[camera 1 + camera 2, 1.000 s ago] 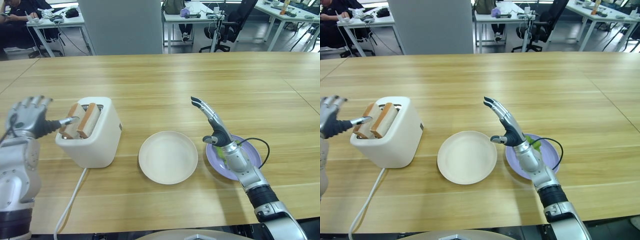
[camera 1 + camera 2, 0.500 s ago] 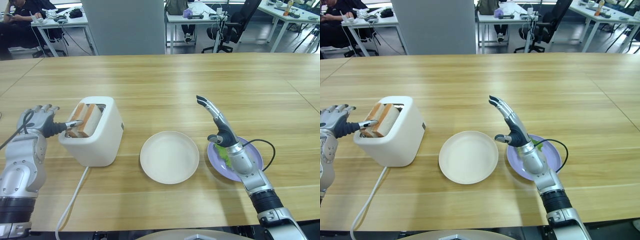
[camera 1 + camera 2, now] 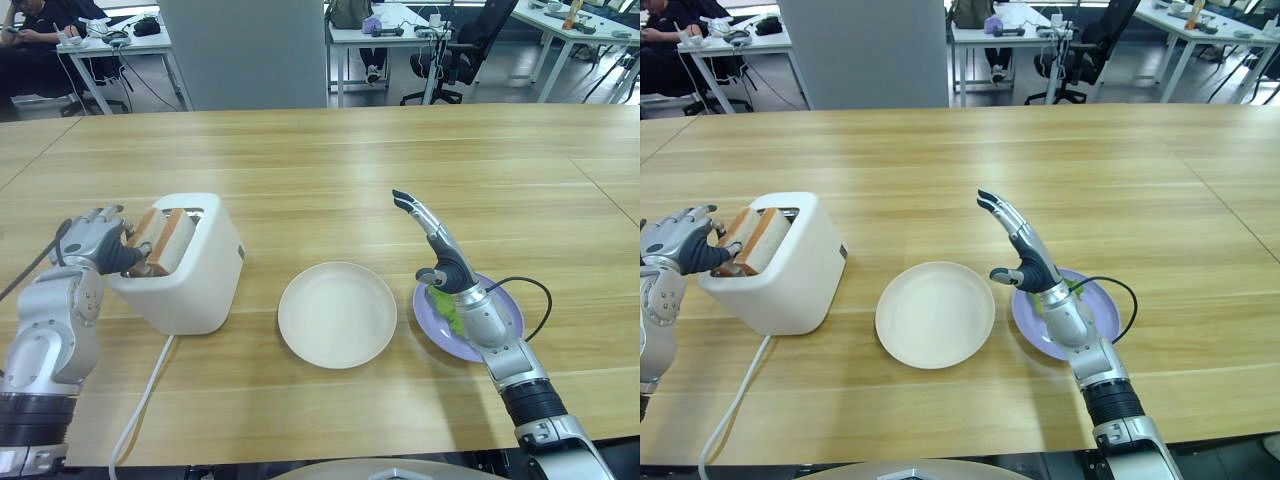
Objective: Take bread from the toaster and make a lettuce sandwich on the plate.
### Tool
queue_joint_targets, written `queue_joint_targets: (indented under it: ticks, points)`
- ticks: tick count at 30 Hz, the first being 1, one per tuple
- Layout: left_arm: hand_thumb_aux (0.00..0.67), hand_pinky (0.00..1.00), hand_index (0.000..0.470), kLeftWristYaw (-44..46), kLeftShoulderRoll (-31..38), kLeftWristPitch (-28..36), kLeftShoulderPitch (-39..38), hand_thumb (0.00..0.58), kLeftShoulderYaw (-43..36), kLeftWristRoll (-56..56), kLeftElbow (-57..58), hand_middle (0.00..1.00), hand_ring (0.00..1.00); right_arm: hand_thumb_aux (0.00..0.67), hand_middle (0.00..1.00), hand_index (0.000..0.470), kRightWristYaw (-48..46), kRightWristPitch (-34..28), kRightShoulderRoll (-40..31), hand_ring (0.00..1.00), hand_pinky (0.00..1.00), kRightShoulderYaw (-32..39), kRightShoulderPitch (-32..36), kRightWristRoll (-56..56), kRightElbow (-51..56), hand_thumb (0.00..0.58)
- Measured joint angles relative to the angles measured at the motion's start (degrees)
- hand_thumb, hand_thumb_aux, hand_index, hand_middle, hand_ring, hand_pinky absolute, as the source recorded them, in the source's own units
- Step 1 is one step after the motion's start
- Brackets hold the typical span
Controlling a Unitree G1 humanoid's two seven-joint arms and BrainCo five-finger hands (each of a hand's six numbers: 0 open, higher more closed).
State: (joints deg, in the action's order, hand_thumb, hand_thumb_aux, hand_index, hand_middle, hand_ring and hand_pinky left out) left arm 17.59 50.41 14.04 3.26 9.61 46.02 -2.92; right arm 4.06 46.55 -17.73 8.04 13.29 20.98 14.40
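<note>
A white toaster [image 3: 200, 285] stands at the table's left with two bread slices [image 3: 170, 238] sticking up out of its slots. My left hand [image 3: 95, 240] is pressed against the toaster's left side, its fingers curled onto the outer slice. An empty cream plate [image 3: 337, 315] lies in the middle. To its right sits a purple plate [image 3: 502, 312] with green lettuce [image 3: 447, 305] on it. My right hand [image 3: 445, 262] hovers over the purple plate's left edge, fingers stretched out and pointing away from me, holding nothing.
The toaster's white cord [image 3: 145, 390] runs from its base to the front table edge. A thin black cable [image 3: 530, 290] loops beside the purple plate. The wooden table [image 3: 330, 170] stretches wide behind the plates; desks and chairs stand in the room beyond.
My left hand has moved right to the toaster, and its fingers have gone from spread open, thumb out, to a slight curl at the outer slice. The right hand has hardly moved.
</note>
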Motion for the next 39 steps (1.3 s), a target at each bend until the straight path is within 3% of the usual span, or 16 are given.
queue_joint_targets:
  ticks: [3, 5, 7, 9, 11, 20, 25, 36, 37, 38, 39]
  points:
    - [0.67, 0.0, 0.46, -1.41, -0.42, 0.01, -0.01, 0.58, 0.11, -1.19, -0.14, 0.0, 0.0, 0.0, 0.0, 0.0, -0.29, -0.04, -0.39, 0.0, 0.0, -0.07, 0.0, -0.04, -0.03, 0.0]
    - [0.67, 0.17, 0.46, -2.75, -0.77, 0.04, -0.02, 0.58, 0.82, -2.11, -1.14, 0.17, 0.17, 0.0, 0.0, 0.0, -0.38, -0.08, -0.91, 0.0, 0.0, -0.48, 0.0, -0.06, -0.04, 0.0]
    - [0.67, 0.36, 0.46, -3.92, -0.78, 0.03, 0.02, 0.58, 2.18, -2.65, -2.35, 0.36, 0.36, 0.0, 0.0, 0.0, -0.41, -0.35, -1.86, 0.0, 0.0, -1.06, 0.04, 0.17, -0.13, 0.0]
    - [0.67, 0.75, 0.46, -5.2, -0.77, 0.03, 0.13, 0.58, 3.6, -3.3, -3.46, 0.75, 0.75, 0.0, 0.0, 0.0, -0.62, -0.91, -3.85, 0.0, 0.0, -1.25, 0.17, 1.58, -0.18, 0.0]
    - [0.67, 1.0, 0.46, -6.49, -0.74, -0.18, 0.33, 0.58, 5.18, -3.87, -4.74, 1.0, 1.0, 0.0, 0.0, 0.0, -0.8, -1.66, -7.58, 0.0, 0.0, -1.32, 0.72, 5.06, 0.15, 0.0]
    - [0.67, 1.0, 0.46, -10.0, 1.09, -4.52, 2.3, 0.58, 13.05, -6.77, -13.04, 1.0, 1.0, 0.0, 0.0, 0.0, 4.62, -3.38, -23.74, 0.0, 0.0, -1.5, 2.51, 17.67, 12.12, 0.0]
    - [0.67, 1.0, 0.46, -7.08, -2.09, -6.23, 4.29, 0.58, 13.68, -14.39, -20.45, 1.0, 1.0, 0.0, 0.0, 0.0, 13.56, -3.22, -29.59, 0.0, 0.0, 4.23, 4.68, 28.84, 21.36, 0.0]
    - [0.67, 1.0, 0.46, 4.45, -9.15, -5.5, 5.54, 0.58, -1.77, -22.99, -26.62, 1.0, 1.0, 0.0, 0.0, 0.0, 28.4, -2.73, -30.68, 0.0, 0.0, 16.59, 11.1, 37.48, 42.27, 0.0]
    - [0.67, 1.0, 0.46, 5.49, -9.57, -5.72, 5.52, 0.58, -3.88, -23.34, -26.52, 1.0, 1.0, 0.042, 0.0, 0.029, 29.53, -2.81, -30.6, 0.0, 0.0, 17.59, 11.92, 37.9, 44.52, 0.071]
    - [0.67, 1.0, 0.46, 6.31, -10.1, -5.95, 5.42, 0.58, -5.68, -23.45, -26.33, 1.0, 1.0, 0.166, 0.0, 0.114, 30.2, -3.02, -30.54, 0.0, 0.0, 18.52, 12.34, 38.25, 46.05, 0.251]
    - [0.67, 1.0, 0.46, 6.9, -10.23, -6.27, 5.38, 0.58, -7.0, -23.48, -26.03, 1.0, 1.0, 0.166, 0.0, 0.114, 30.79, -3.16, -30.33, 0.0, 0.0, 19.36, 12.69, 38.46, 47.34, 0.251]
